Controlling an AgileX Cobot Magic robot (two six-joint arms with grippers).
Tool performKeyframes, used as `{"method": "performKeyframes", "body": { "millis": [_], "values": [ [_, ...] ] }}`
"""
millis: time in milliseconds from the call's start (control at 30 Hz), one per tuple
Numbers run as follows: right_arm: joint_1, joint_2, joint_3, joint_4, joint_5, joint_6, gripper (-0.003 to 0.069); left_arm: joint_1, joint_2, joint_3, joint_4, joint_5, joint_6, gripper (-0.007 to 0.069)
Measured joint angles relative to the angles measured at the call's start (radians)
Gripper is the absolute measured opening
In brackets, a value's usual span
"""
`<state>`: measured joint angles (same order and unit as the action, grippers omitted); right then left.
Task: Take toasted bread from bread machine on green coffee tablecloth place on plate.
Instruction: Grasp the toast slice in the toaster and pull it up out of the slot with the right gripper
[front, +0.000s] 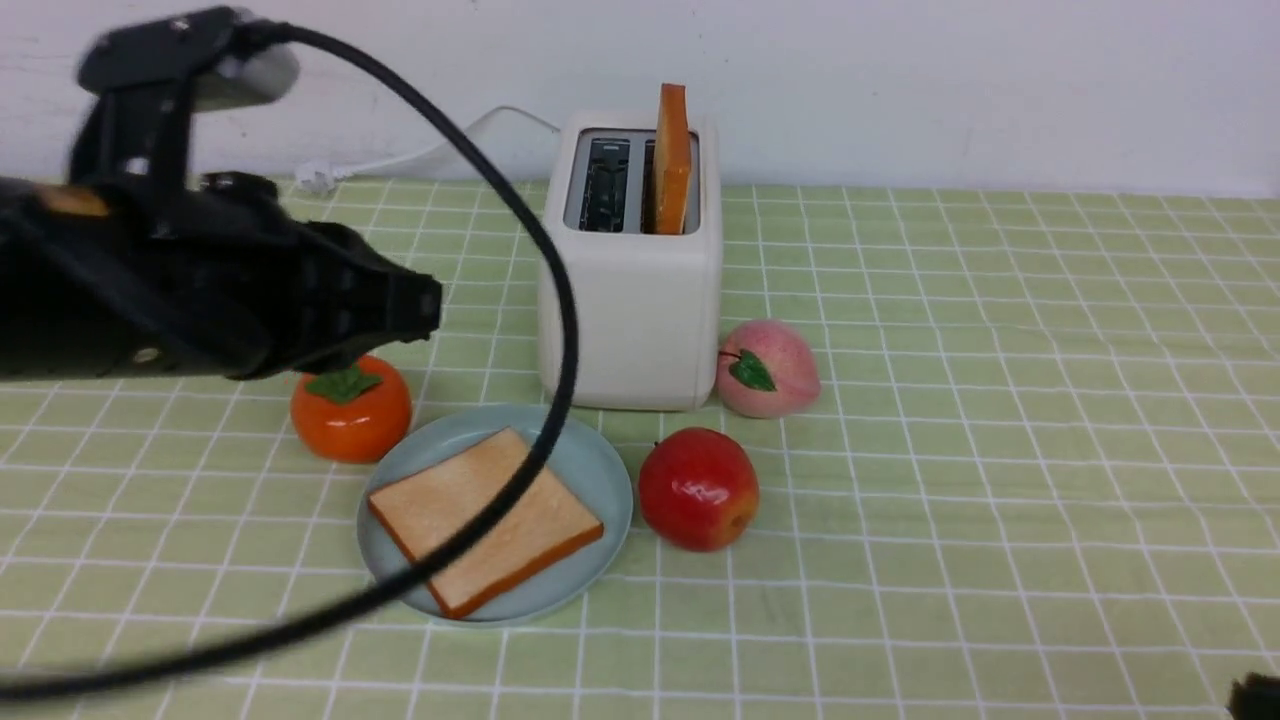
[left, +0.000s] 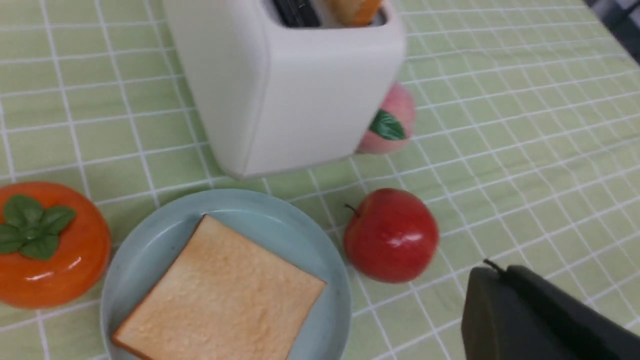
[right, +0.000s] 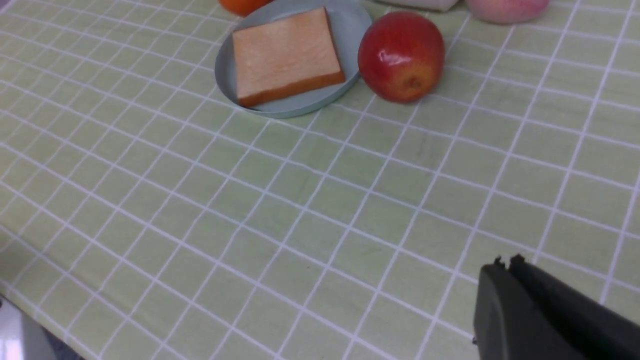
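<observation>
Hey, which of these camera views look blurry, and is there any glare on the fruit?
Front view: the left arm and its cable are smeared and soft up close, the toaster crisp. Left wrist view: whole frame slightly blurred, toaster edges soft. Right wrist view: sharp, with a white glare spot on the red apple.

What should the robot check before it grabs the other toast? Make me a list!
1. The second toasted bread sticks up out of the bread machine: ok.
2. The first slice lies flat on the plate: ok.
3. The left claw is empty: ok.
4. The left claw is open for grabbing: not ok, it is shut.
5. There is room on the plate for a second slice: cannot tell.
6. The right claw is away from the bread machine: ok.
</observation>
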<state>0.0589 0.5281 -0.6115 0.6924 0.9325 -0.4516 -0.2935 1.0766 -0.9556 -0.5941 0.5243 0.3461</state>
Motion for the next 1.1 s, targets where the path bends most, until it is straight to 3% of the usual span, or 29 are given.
{"method": "performKeyframes", "body": {
  "millis": [367, 467, 600, 800, 1000, 1100],
  "values": [
    [0.024, 0.414, -0.229, 0.167, -0.049, -0.150, 0.0000, 0.000, -0.616, 0.340, 0.019, -0.039, 0.000, -0.0013],
    [0.094, 0.510, -0.295, 0.166, -0.092, -0.159, 0.0000, 0.000, -0.728, 0.438, 0.023, -0.041, 0.000, -0.0013],
    [0.275, 0.698, -0.449, 0.083, -0.215, -0.119, 0.0000, 0.000, -0.878, 0.549, 0.029, -0.102, 0.000, -0.0013],
    [0.389, 0.895, -0.641, -0.041, -0.322, -0.033, 0.0014, 0.000, -0.904, 0.556, 0.030, -0.191, 0.000, -0.0013],
    [0.406, 1.053, -0.817, -0.071, -0.375, -0.013, 0.0098, 0.000, -0.904, 0.558, 0.024, -0.233, 0.000, -0.0013],
    [0.406, 1.123, -0.872, -0.071, -0.470, -0.013, 0.0232, 0.000, -0.904, 0.558, 0.005, -0.237, 0.000, -0.0013]
  ]
}}
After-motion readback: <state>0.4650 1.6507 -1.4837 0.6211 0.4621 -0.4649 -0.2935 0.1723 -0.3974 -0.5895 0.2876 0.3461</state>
